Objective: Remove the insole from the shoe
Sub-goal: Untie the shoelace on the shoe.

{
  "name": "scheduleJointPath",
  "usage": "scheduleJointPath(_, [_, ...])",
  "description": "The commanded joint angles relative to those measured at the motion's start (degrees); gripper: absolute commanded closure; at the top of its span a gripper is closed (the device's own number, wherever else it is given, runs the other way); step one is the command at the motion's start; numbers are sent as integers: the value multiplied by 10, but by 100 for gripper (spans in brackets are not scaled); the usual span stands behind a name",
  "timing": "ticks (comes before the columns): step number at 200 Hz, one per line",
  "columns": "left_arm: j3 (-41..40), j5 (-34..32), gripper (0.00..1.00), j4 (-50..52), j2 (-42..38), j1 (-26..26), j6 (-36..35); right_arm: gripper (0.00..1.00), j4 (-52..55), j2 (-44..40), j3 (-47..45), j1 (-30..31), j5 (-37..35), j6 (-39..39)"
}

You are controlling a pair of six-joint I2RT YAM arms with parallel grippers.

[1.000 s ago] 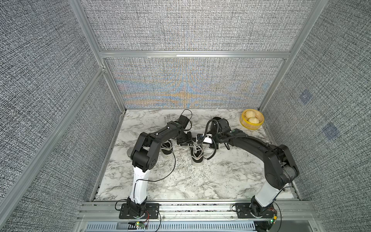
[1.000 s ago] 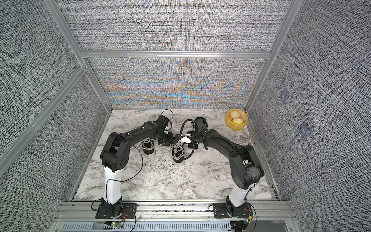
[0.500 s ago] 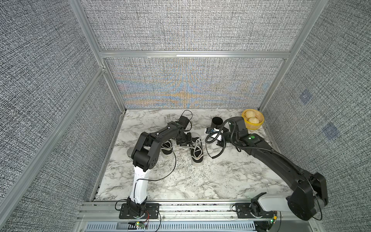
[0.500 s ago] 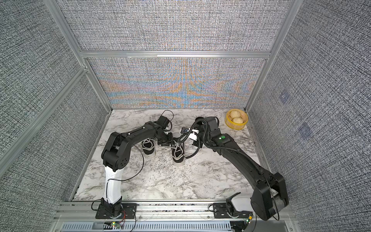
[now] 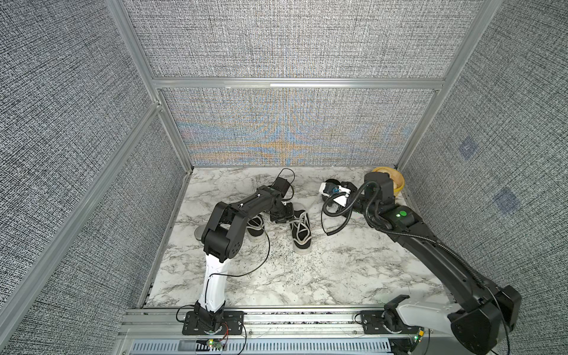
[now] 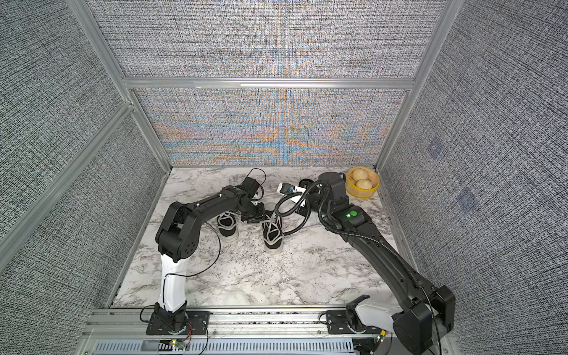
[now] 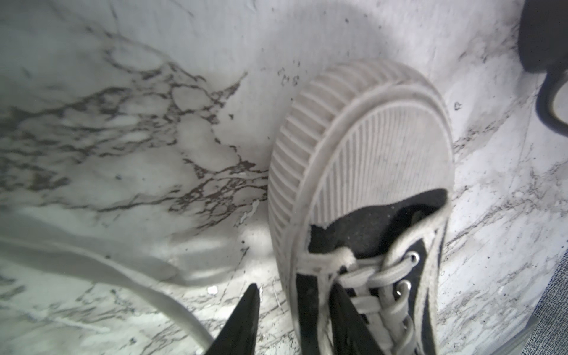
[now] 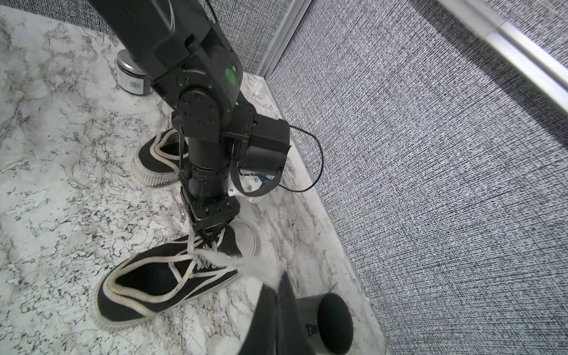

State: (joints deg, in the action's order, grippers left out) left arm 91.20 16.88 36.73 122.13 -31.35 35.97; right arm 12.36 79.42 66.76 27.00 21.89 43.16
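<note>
Lace [image 8: 242, 261], or the pale soft strip I take for it, sticks out from the tips of the right tool [image 8: 278, 285] in the right wrist view. The jaws are pressed together on it. The strip is blurred. Its far end seems to run into the laces of the shoe [image 8: 159, 276] rather than inside it, though I cannot be sure. The shoe's mouth looks dark. The left tool [image 8: 210, 235] is down at the toe end, and a black cup [image 8: 333, 325] stands just beside the right tool.

In the left wrist view the left tool's jaws stand partly apart. One finger [image 7: 246, 316] is outside the sole and the other is over the eyelets, astride the shoe's side wall. A pale blurred band crosses the marble beside it; whether it is lace or insole I cannot tell.

In both top views the shoe [image 5: 299, 232] [image 6: 272, 232] lies where it lay a second ago, with the left tool unmoved on it. The right arm [image 5: 379, 187] is what has changed. A second ago its tool was at the shoe, next to the left one. Now it has risen well above the shoe. I judge that the pull is done and that the lace has yet to be let go.
</note>
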Motion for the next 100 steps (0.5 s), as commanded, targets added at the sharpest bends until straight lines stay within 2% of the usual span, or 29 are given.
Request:
scheduleJointPath(1, [8,-21,60,17,0,2,-6,100,-27,14,1,3,10,-9])
scheduleJointPath(32, [21,-72,54,13,-44,5,6,100,-70,64,-20,28,-7,-28])
scheduleJointPath(60, [12,-170,50,20,-119,23,39,100,-138,130,-14,47,-8,-82])
scheduleJointPath(100, [-70,-286,49,38,-233,44,89,100,-180,252,61,68,-62,-178])
